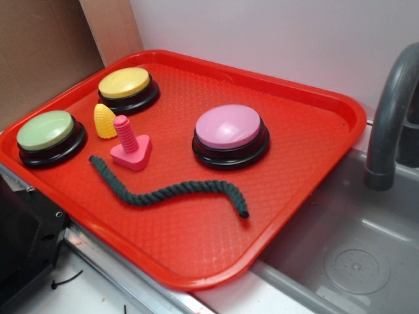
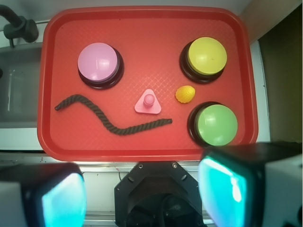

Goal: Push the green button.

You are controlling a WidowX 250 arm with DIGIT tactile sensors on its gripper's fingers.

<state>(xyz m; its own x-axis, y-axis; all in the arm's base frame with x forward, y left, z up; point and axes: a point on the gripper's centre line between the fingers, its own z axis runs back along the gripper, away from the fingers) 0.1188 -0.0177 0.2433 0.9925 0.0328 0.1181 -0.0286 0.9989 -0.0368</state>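
Three buttons on your tray (image 2: 142, 19): green button (image 2: 216, 124) at about 4 o'clock in the wrist view, dome facing up, round so no long axis; one yellow (image 2: 207, 56), one pink (image 2: 97, 62). One rope (image 2: 111, 120), one corn (image 2: 185, 94), one peg (image 2: 148, 102). Gripper (image 2: 142, 198) is wide open, empty, hanging off the tray's 6 o'clock edge.

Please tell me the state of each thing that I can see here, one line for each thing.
green button: unpressed, nothing touching it.
yellow button: untouched, dome up.
pink button: untouched, dome up.
dark rope: lying loose in a wavy line.
pink bolt toy: standing upright on its triangular base.
toy corn: apart from the buttons.
red tray: flat, beside the sink.
gripper: open, fingers wide apart, holding nothing.
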